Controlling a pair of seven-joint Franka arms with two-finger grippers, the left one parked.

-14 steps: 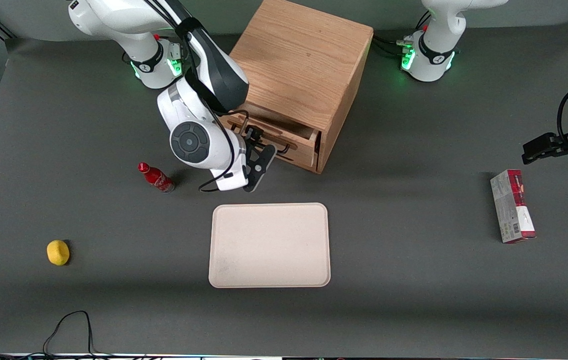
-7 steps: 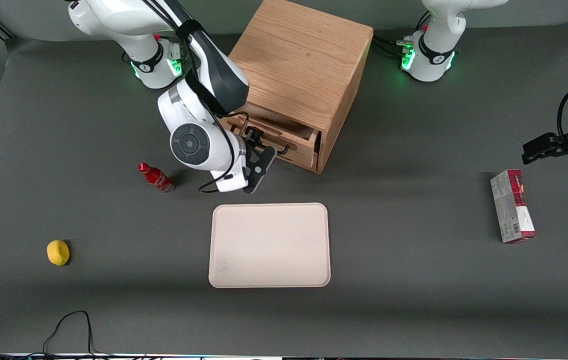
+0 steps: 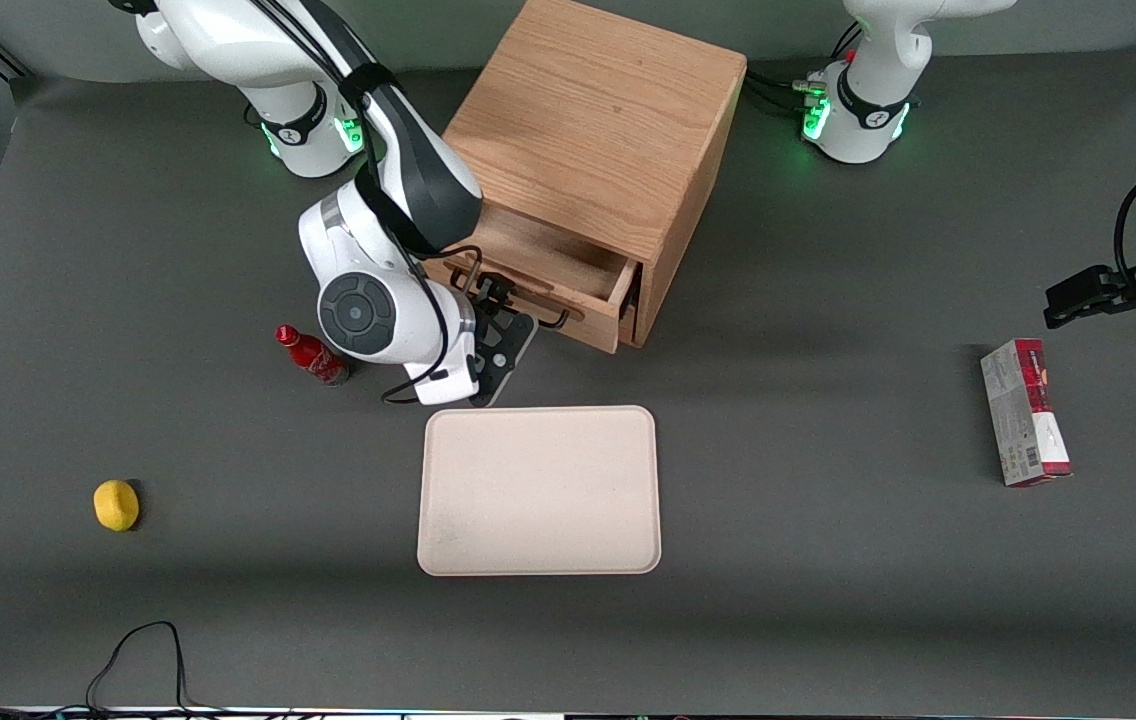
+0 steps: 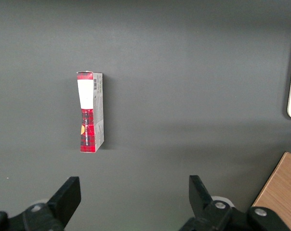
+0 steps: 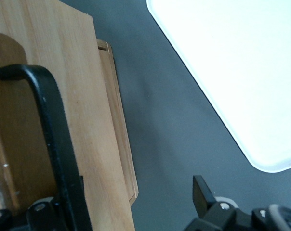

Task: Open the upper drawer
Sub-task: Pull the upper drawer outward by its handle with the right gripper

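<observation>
Already part-way out of the cabinet [image 3: 596, 140], the drawer [image 3: 548, 275] looks light and stiff, sliding straight; its thin wire handle [image 5: 54, 139], hooked between the gripper's [image 3: 500, 335] spread fingers, is the sensible hold.

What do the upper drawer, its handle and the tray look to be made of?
Upper drawer: light oak-like wood, visible grain, matte finish, matching the cabinet. Handle: thin black bar, probably painted metal; smooth, even surface. Tray: pale beige, matte, rounded corners, likely plastic or moulded fibre; it cannot be told which. The gripper is at the handle, in front of the drawer.
</observation>
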